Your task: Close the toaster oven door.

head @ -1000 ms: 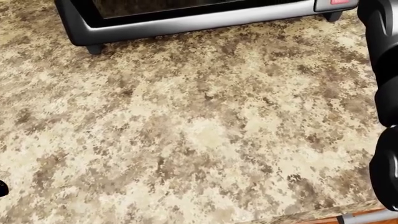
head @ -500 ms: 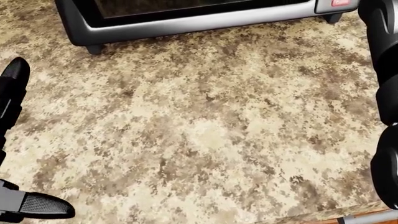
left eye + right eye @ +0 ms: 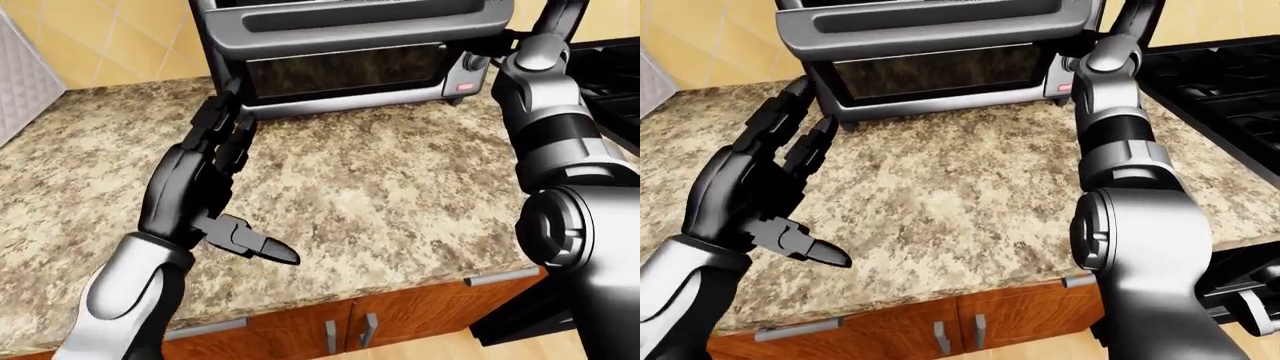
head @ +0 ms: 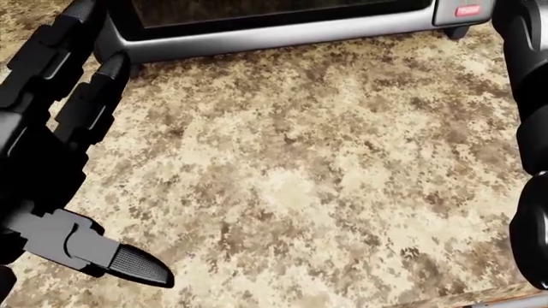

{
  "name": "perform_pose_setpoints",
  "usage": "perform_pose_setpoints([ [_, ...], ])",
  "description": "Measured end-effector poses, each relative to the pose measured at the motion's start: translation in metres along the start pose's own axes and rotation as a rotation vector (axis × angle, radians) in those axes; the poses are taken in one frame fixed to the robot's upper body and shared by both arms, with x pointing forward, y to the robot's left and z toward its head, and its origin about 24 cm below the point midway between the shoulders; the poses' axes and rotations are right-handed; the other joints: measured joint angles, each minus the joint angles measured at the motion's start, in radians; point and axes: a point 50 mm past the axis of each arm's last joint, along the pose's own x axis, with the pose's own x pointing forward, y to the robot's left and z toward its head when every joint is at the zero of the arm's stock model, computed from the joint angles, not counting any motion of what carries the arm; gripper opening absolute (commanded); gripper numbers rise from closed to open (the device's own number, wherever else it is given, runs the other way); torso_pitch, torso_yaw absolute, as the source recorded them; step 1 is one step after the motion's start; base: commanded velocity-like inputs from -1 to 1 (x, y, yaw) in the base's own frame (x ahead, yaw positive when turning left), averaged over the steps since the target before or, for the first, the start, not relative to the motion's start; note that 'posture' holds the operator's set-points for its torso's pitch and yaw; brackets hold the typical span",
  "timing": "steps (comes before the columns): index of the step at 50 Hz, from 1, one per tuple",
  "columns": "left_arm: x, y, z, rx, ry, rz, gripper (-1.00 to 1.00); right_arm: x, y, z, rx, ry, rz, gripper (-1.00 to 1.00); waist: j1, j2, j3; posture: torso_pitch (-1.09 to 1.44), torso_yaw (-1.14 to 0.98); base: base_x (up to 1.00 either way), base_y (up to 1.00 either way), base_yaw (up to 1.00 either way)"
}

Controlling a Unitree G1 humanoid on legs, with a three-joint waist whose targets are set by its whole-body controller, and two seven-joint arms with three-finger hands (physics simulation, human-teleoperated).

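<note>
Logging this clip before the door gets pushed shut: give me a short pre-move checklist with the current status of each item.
1. Toaster oven door open and hanging out over the counter: ok, it juts out above the dark window in both eye views.
2. Left hand free and open: ok, fingers spread, thumb out, holding nothing.
3. Left hand touching the door: not ok, it hovers over the granite counter at the oven's lower left corner.
4. Right hand state: cannot tell, the right arm runs up past the oven's right side and the hand leaves the view.
5. Path to the door: ok, nothing lies on the counter between hand and oven.
</note>
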Motion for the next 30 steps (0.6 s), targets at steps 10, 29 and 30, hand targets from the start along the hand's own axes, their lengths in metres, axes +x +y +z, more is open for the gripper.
perform_pose_setpoints([
  [10, 0.019, -0.004, -0.005, -0.005, 0.032, -0.046, 1.0, 0.001, -0.001, 0.002, 0.002, 0.001, -0.003, 1.0, 0.0, -0.005, 0.003, 0.0, 0.0, 0.0, 0.0, 0.0],
  [29, 0.047, -0.016, -0.015, 0.008, 0.047, -0.101, 1.0, 0.001, -0.002, 0.002, 0.011, 0.002, -0.01, 1.0, 0.003, -0.017, 0.003, 0.0, 0.0, 0.0, 0.0, 0.0],
  [30, 0.048, -0.017, -0.016, 0.01, 0.046, -0.106, 1.0, 0.001, -0.002, 0.002, 0.011, 0.002, -0.009, 1.0, 0.003, -0.017, 0.003, 0.0, 0.0, 0.0, 0.0, 0.0],
])
